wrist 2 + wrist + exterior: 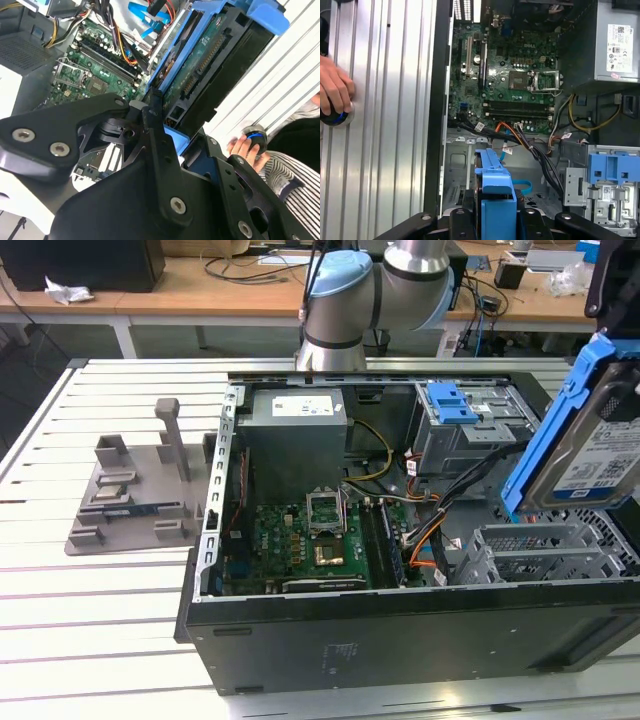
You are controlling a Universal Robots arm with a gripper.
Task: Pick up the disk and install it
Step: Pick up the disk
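The disk (590, 452), a silver drive with a white-and-blue label in a blue carrier bracket, hangs tilted on edge over the open computer case (400, 630), at the exterior view's right. It is above the empty metal drive cage (545, 550). My gripper (495, 212) is shut on the disk; its black fingers (464, 216) clamp the blue carrier (492, 182) from both sides. In the second wrist view the disk's underside (200, 70) with its circuit board and connector shows beyond the gripper (177, 135).
Inside the case lie the green motherboard (310, 540), a grey power supply (295, 435), a blue-latched bay (450, 400) and loose cables (430, 530). A grey fixture (130, 490) sits on the slatted table. A person's hand (335, 90) rests on a knob beside the case.
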